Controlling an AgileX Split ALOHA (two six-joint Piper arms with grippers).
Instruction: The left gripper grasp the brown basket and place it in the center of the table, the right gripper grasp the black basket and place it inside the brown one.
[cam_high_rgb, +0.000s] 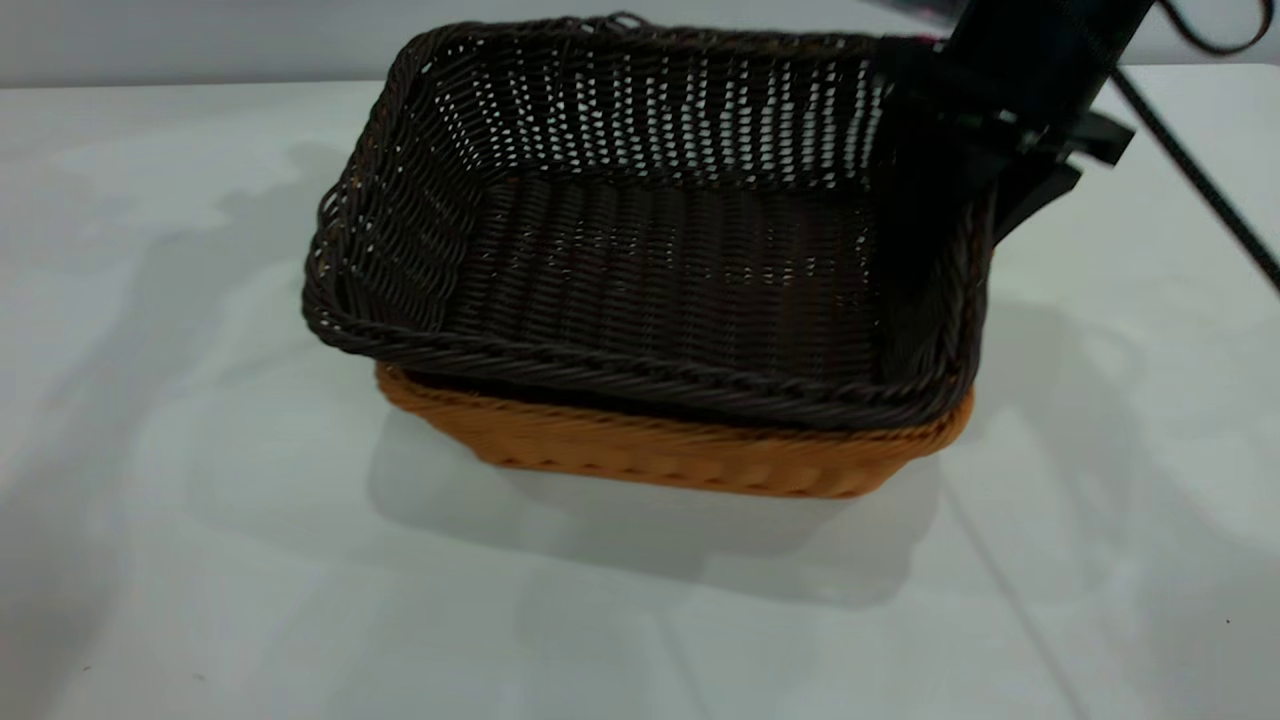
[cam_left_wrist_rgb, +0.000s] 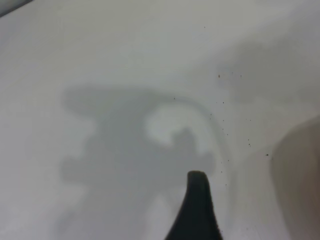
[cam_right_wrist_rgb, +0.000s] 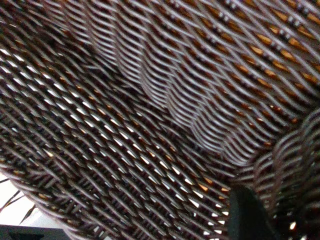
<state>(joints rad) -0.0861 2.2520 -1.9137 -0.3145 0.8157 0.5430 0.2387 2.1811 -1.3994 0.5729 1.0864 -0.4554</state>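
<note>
- Two baskets, nested: the black basket (cam_high_rgb: 660, 230) sits inside the brown basket (cam_high_rgb: 680, 450), tilted, far side lifted higher than the near one. Only the brown one's near wall and a bit of rim show under it.
- Both stand roughly mid table (cam_high_rgb: 200, 560); brown one flat on the top.
- Black basket has nothing in it, just bare weave; orange glints through its gaps in the right wrist view (cam_right_wrist_rgb: 150, 100).
- Right gripper (cam_high_rgb: 1010, 170) is at the black basket's right short end, up by the rim. Looks clamped over that wall, one finger in, one out.
- Left gripper: only one dark fingertip (cam_left_wrist_rgb: 197, 210) seen, above bare table w/ its shadow. Released or clenched, can't tell.
</note>
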